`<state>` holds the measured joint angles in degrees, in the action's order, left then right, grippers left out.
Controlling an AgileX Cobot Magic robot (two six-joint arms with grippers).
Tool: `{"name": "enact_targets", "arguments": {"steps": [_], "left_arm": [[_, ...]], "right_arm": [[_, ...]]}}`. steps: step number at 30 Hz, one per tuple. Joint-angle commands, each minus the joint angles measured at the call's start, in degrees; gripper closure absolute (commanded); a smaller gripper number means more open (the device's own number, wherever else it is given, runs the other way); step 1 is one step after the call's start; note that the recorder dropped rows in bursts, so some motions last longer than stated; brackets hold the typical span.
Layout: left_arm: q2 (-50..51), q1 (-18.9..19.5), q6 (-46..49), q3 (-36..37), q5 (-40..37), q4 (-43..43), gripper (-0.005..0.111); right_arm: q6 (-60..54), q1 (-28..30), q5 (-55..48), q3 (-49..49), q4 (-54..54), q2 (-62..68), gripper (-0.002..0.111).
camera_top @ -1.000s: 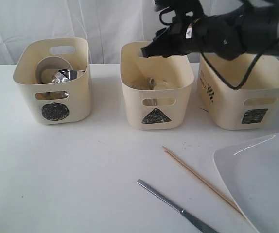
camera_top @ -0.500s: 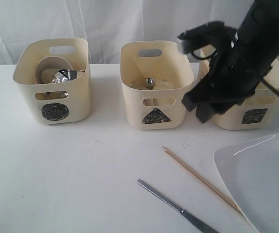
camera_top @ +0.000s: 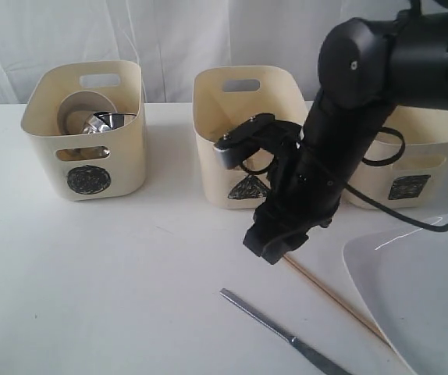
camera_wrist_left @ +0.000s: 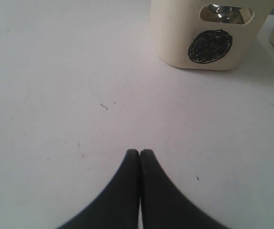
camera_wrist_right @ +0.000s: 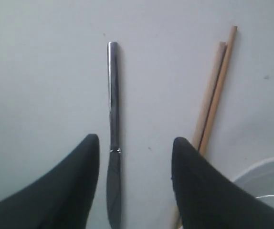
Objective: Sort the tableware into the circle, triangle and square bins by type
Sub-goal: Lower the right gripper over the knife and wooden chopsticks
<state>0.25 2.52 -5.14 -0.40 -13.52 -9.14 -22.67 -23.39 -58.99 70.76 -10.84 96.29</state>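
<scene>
The knife (camera_wrist_right: 113, 133) lies flat on the surface (camera_top: 130, 273), out in front of the triangle bin (camera_top: 208, 181) and well apart from it. My right end effector (camera_wrist_right: 134, 143) hovers over it with its fingers spread wide and nothing in them. In the wrist view the knife runs up the gap between them, but I am going for the chopsticks next; being cutlery, the knife probably belongs in the triangle bin.

The chopsticks (camera_wrist_right: 213, 100) lie just beside the knife at a slight angle, and one finger overlaps them in that view. Coming down as I stand, I could pinch or drag the knife along. Past them sits the white plate (camera_top: 419, 297); whether its rim touches the chopsticks I cannot tell. The arm itself hides much of the triangle bin and part of the square bin (camera_top: 435, 183).

My left end effector (camera_wrist_left: 139, 152) is closed on nothing, low over bare surface, facing the circle bin (camera_wrist_left: 175, 38), where a steel mug (camera_top: 108, 122) shows.
</scene>
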Motion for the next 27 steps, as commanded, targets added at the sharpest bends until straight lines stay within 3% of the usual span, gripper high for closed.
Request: {"name": "enact_targets", "arguments": {"steps": [1,15,20,27], "left_arm": [[-0.25,-0.45,-0.09,0.4,0.26,-0.4,0.107],[-0.25,-0.45,-0.09,0.4,0.26,-0.4,0.107],[-0.25,-0.45,-0.09,0.4,0.26,-0.4,0.107],[-0.25,-0.45,-0.09,0.4,0.26,-0.4,0.107]], "right_arm": [[-1.06,-1.19,3.12,-0.08,4.62,1.71,0.052],[-0.64,-1.23,4.98,-1.4,8.03,9.45,0.049],[13.45,-1.23,5.38,-3.01,23.37,9.45,0.049],[13.81,-1.12,15.79,-9.84,19.41,9.55,0.049]]}}
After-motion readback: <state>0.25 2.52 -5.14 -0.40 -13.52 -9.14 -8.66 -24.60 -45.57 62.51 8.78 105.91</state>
